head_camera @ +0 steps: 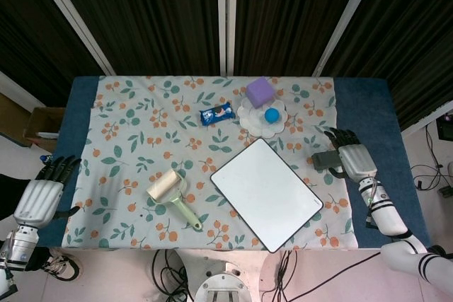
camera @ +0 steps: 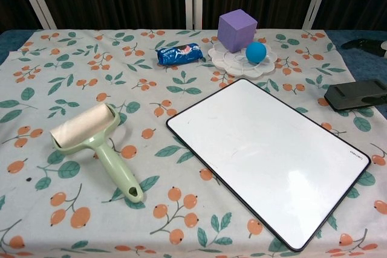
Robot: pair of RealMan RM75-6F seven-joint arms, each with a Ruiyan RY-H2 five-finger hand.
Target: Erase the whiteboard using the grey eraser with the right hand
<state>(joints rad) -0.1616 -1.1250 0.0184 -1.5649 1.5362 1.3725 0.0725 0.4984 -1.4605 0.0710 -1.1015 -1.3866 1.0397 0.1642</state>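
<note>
Right robot hand (head_camera: 352,158): fingers spread, touching eraser (head_camera: 326,159), grip unclear
Eraser: right of whiteboard (head_camera: 267,194), long axis across
Nearer: right

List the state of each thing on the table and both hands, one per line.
whiteboard: flat, looks clean
grey eraser: lying on the cloth right of the whiteboard
right hand: beside the eraser, fingers spread; contact unclear
left hand: off the table's left edge, holding nothing
lint roller: lying on its side
blue ball: on the white plate
purple cube: on the plate's far edge
blue snack packet: lying flat, sealed
</note>
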